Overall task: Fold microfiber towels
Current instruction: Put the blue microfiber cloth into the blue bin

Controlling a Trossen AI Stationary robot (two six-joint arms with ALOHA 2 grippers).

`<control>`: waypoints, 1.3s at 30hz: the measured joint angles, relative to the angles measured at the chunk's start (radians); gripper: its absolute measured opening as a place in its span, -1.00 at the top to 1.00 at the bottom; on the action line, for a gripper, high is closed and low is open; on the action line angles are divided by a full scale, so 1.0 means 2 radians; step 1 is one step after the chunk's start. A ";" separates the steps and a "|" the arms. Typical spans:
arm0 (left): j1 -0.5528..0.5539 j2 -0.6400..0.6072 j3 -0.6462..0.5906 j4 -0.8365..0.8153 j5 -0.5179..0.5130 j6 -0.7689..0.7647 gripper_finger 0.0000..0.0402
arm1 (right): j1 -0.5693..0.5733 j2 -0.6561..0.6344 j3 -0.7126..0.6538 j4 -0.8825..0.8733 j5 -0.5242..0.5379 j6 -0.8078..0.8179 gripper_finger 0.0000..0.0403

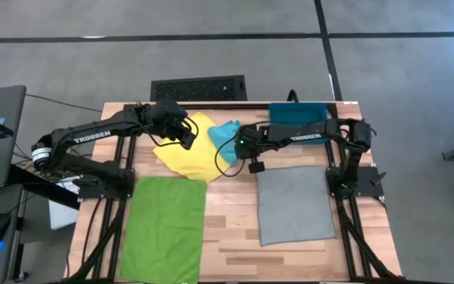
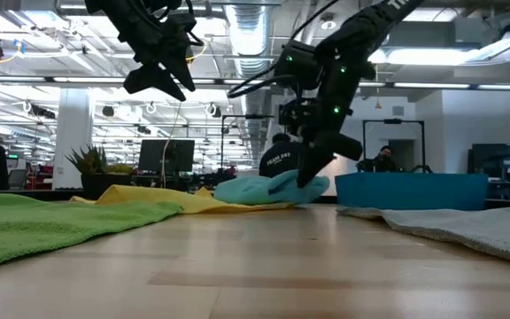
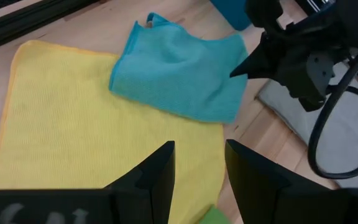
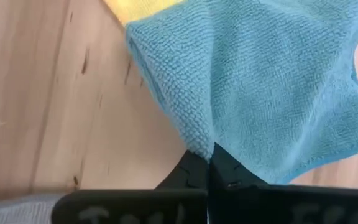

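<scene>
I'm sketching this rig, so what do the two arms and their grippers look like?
Both arms are dark, jointed links with white TROSSEN lettering. The right arm shows small green lights and a looping black cable. The left gripper and right gripper each have two flat, dark, tapered fingers.

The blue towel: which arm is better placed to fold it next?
Likely the right: its gripper is already shut on the blue towel's edge. The left gripper hangs open above the yellow towel.
</scene>
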 joint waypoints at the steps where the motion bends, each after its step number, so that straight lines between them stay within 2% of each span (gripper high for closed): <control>1: 0.000 0.000 0.000 0.000 0.000 0.002 0.34 | 0.000 0.000 0.007 -0.010 -0.001 0.000 0.99; 13: 0.000 0.000 0.000 0.000 0.000 0.003 0.34 | -0.015 -0.001 0.104 -0.099 -0.013 0.000 0.99; 21: 0.000 0.000 0.000 0.000 0.000 0.006 0.34 | -0.053 -0.006 0.179 -0.164 -0.007 0.021 1.00; 27: 0.000 0.000 0.000 0.000 0.000 0.022 0.34 | -0.088 -0.051 0.198 -0.200 -0.007 0.066 1.00; 32: 0.000 0.000 0.000 0.002 0.001 0.026 0.34 | -0.110 -0.116 0.199 -0.208 -0.003 0.115 1.00; 39: 0.000 0.000 0.000 0.004 0.001 0.026 0.34 | -0.131 -0.197 0.200 -0.222 0.070 0.197 1.00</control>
